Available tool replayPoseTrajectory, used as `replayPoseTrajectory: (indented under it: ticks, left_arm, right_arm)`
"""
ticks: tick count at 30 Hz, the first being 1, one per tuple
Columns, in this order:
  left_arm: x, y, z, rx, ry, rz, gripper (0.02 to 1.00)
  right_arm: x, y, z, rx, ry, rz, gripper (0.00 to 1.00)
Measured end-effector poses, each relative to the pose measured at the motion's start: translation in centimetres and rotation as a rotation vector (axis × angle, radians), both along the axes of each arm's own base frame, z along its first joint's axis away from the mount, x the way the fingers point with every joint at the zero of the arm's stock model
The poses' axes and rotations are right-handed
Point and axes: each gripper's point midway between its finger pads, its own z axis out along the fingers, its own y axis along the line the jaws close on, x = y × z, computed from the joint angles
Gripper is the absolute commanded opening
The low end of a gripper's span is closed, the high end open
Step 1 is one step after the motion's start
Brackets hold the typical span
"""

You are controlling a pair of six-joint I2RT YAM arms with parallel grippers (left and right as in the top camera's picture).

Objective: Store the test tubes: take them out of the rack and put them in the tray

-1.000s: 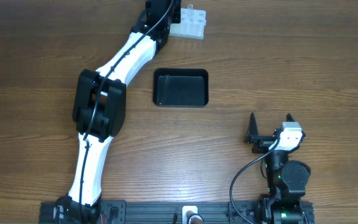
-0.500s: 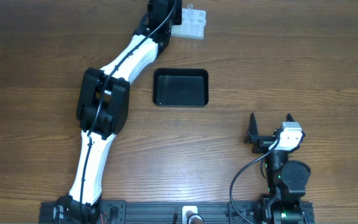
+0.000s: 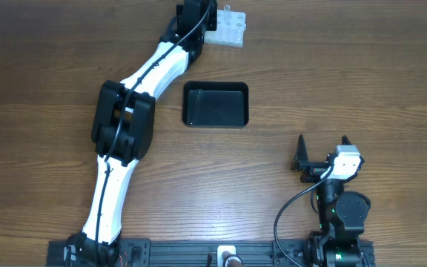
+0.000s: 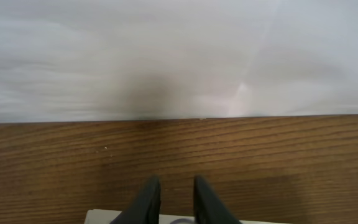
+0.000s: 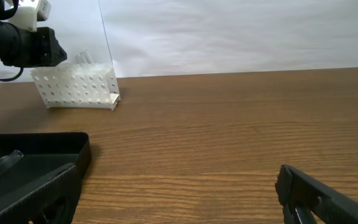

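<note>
Top view has the left arm stretched far up the brown wooden worktop to the white plastic rack with many small holes. The rack sits at 12 o'clock from the black plastic tray, a little apart from it. One clear test tube pokes up out of the rack. The left gripper hangs right over the top of the rack. It is nearly closed. The right gripper rests at 4 o'clock from the tray, well apart. It is wide open with nothing in it. A second clear tube seems to lie in the tray.

The step now looks like picking a tube out of the rack. To do it well, the left gripper should hold the tube near its top, gently, so it does not crack. It should pull straight up until the tube is all the way out, or the light rack may tip. Then it should go toward 6 o'clock, get low over the tray, and lay the tube down softly.
</note>
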Motion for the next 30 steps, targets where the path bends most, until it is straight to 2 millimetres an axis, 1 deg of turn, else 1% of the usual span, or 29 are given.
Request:
replayPoseTrajectory:
  ticks: [3,13,16,19,21,23,26,28,30]
  left_arm:
    - [0.0,0.0,0.1,-0.002,-0.004,0.000,0.143]
    - [-0.1,0.1,0.0,0.007,0.007,-0.002,0.134]
    - [-0.5,0.4,0.7,0.021,0.023,0.005,0.132]
    - [-1.1,0.8,3.8,0.021,0.006,0.016,0.137]
    - [-1.8,1.2,7.6,0.008,-0.031,0.021,0.143]
    - [-2.8,1.7,12.4,-0.012,-0.084,0.028,0.145]
    - [-5.0,2.4,19.4,-0.046,-0.163,0.030,0.143]
    - [-6.9,2.8,23.5,-0.065,-0.205,0.026,0.141]
    - [-8.6,2.9,25.6,-0.075,-0.209,0.017,0.141]
  right_arm:
    - [0.0,0.0,0.0,0.001,0.000,0.000,0.991]
    - [0.0,0.0,0.0,0.001,0.000,0.000,0.993]
    - [0.0,0.0,0.0,0.000,0.000,0.000,0.991]
    - [0.0,0.0,0.0,0.000,0.000,0.000,0.991]
    - [0.0,0.0,0.0,0.001,0.000,0.000,0.991]
    - [0.0,0.0,0.0,0.001,0.000,0.000,0.991]
    - [0.0,0.0,0.0,0.000,0.000,0.000,0.989]
    - [0.0,0.0,0.0,0.000,0.000,0.000,0.991]
    - [0.0,0.0,0.0,0.000,0.000,0.000,0.993]
